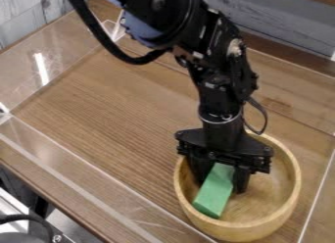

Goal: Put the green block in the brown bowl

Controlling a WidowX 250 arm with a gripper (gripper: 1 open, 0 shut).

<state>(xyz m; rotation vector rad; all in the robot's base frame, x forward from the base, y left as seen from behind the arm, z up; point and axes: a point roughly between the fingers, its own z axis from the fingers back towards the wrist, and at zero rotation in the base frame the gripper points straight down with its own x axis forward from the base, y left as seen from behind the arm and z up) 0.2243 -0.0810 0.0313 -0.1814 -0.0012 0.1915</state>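
The brown bowl (pixel 280 211) sits at the near right of the wooden table. My gripper (pixel 222 171) points straight down over it, with its black fingers (pixel 199 169) inside the rim. The green block (pixel 214 195) hangs tilted between the fingers. Its upper end is clamped by the jaws and its lower end reaches down to the bowl's floor. The gripper is shut on the block.
The dark arm (pixel 216 75) rises from the bowl toward the back left. A clear plastic wall (pixel 53 139) borders the table on the left and front. The wooden tabletop (pixel 118 110) stretches left of the bowl.
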